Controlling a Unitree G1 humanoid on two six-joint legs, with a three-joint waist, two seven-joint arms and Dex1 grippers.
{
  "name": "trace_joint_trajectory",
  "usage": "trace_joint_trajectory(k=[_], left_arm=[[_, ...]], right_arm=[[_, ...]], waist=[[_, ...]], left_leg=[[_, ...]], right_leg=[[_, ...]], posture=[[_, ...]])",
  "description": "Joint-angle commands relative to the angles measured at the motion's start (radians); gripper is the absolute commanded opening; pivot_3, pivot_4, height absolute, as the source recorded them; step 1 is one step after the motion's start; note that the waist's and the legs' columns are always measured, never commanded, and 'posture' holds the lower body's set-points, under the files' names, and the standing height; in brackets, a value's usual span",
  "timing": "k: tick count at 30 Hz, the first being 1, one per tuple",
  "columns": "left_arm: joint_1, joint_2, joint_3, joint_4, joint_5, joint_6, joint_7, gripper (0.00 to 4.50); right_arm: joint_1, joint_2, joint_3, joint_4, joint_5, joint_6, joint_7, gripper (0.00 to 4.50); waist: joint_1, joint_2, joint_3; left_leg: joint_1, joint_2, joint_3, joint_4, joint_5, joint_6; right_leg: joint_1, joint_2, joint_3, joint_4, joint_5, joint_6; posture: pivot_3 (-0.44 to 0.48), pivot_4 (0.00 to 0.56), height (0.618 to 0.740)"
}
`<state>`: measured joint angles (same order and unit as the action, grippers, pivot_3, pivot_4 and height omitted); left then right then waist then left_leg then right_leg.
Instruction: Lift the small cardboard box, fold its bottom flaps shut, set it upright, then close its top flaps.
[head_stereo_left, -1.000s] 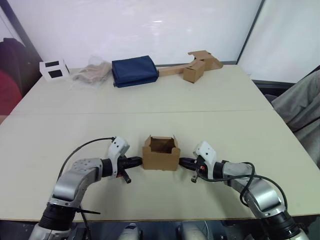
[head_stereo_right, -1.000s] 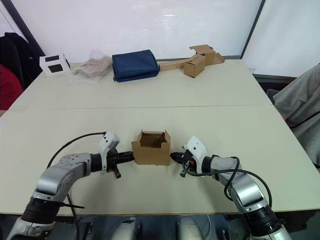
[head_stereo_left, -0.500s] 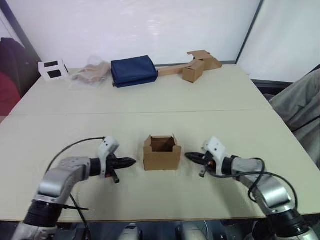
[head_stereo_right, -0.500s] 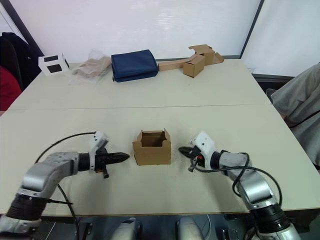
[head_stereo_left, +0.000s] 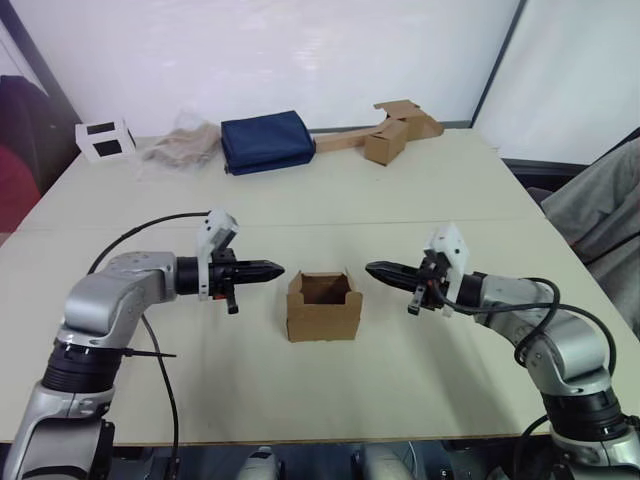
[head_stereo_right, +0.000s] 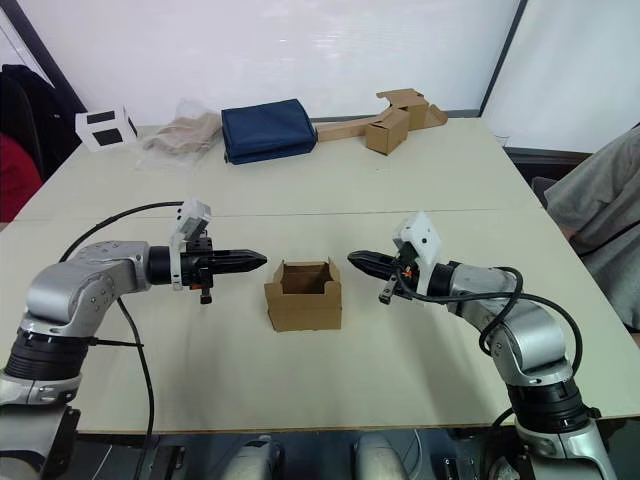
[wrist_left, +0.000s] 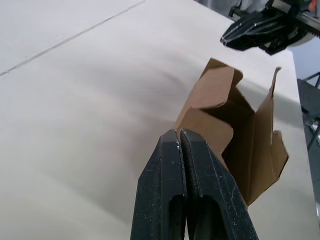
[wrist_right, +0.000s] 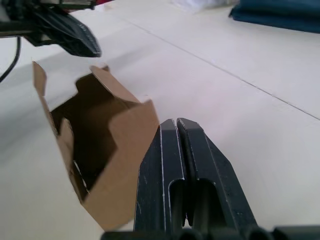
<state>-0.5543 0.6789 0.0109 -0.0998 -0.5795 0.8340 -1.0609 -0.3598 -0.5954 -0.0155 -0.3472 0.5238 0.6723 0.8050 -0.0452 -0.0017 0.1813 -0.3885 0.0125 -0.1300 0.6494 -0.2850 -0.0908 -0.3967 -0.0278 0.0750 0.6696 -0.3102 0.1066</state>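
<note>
The small cardboard box (head_stereo_left: 323, 309) stands upright on the table near the front middle, its top open. Its top flaps (head_stereo_left: 322, 281) stick up around the rim, notched and unfolded. My left gripper (head_stereo_left: 275, 269) hovers above the table just left of the box, shut and empty, tips pointing at the box's upper left. My right gripper (head_stereo_left: 373, 269) hangs on the opposite side, also shut and empty, tips aimed at the upper right rim. Neither touches the box. In the left wrist view the shut fingers (wrist_left: 190, 170) overlap the box (wrist_left: 245, 135).
At the table's far edge lie a white cube with black squares (head_stereo_left: 107, 139), a crumpled clear bag (head_stereo_left: 180, 148), a folded navy cloth (head_stereo_left: 267, 141) and a strip of joined cardboard pieces (head_stereo_left: 385, 133). A person's grey sleeve (head_stereo_left: 605, 200) shows at the right.
Both grippers have risen from table level beside the box to about its rim height, a short gap away on each side. The box has stayed put.
</note>
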Motion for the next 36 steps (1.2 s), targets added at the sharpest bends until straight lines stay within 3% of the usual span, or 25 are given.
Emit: trace_joint_trajectory(k=[1,14,36], left_arm=[[-0.024,-0.021,-0.025,-0.007,0.011,-0.041,0.002,0.06],[0.007,-0.055,-0.123,0.017,0.077,-0.116,-0.009,0.06],[0.033,-0.07,-0.148,0.026,0.11,-0.141,0.005,0.06]], right_arm=[[-0.007,0.02,0.011,-0.049,0.025,0.004,-0.011,0.0],[-0.017,0.027,0.088,-0.038,-0.005,0.001,-0.005,0.0],[-0.028,0.051,0.161,0.059,-0.087,-0.071,0.02,0.0]], waist=[[0.002,0.0,0.0],[0.002,0.0,0.0],[0.001,0.0,0.0]], left_leg=[[0.0,0.0,0.0,0.0,0.0,0.0],[0.0,0.0,0.0,0.0,0.0,0.0],[0.0,0.0,0.0,0.0,0.0,0.0]], right_leg=[[0.0,0.0,0.0,0.0,0.0,0.0],[0.0,0.0,0.0,0.0,0.0,0.0],[0.0,0.0,0.0,0.0,0.0,0.0]], posture=[[0.0,0.15,0.74],[0.0,0.15,0.74],[0.0,0.15,0.74]])
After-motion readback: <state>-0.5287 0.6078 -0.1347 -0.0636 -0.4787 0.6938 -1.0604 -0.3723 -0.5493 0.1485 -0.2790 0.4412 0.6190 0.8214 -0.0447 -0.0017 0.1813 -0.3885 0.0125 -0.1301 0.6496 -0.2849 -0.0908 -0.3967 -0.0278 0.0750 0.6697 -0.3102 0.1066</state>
